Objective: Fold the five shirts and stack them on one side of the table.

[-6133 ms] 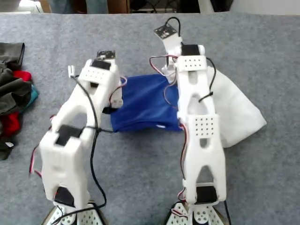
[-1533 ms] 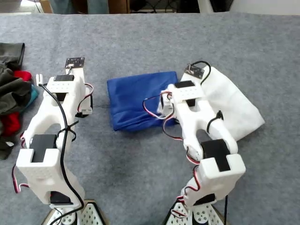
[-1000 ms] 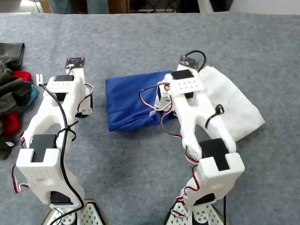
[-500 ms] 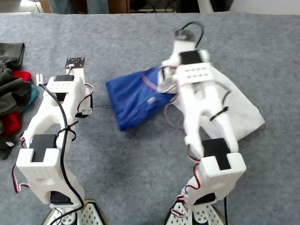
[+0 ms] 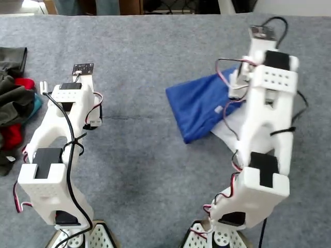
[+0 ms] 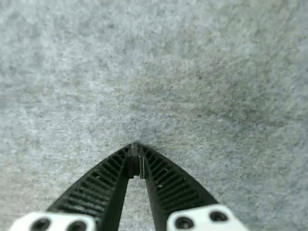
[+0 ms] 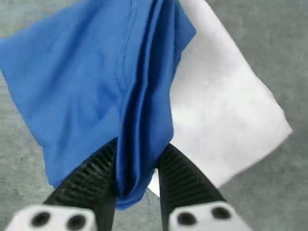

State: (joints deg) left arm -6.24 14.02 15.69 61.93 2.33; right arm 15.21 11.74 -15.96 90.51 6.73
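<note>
A folded blue shirt (image 5: 199,105) lies partly over a folded white shirt (image 5: 230,124) on the right half of the grey table. My right gripper (image 7: 136,185) is shut on an edge of the blue shirt (image 7: 110,91), bunched between its fingers; the white shirt (image 7: 216,120) lies under it. From above, the right arm (image 5: 266,88) covers most of the white shirt. My left gripper (image 6: 135,161) is shut on nothing, just above bare grey cloth, at the table's left (image 5: 83,70).
A heap of unfolded shirts (image 5: 14,98), dark, red and teal, lies at the table's left edge. Grey table covering (image 5: 139,170) stretches between the two arms and in front of them.
My right gripper has dragged the blue shirt to the right, from the table's middle onto the white shirt. The left arm moved a little to the left earlier and is now still.
</note>
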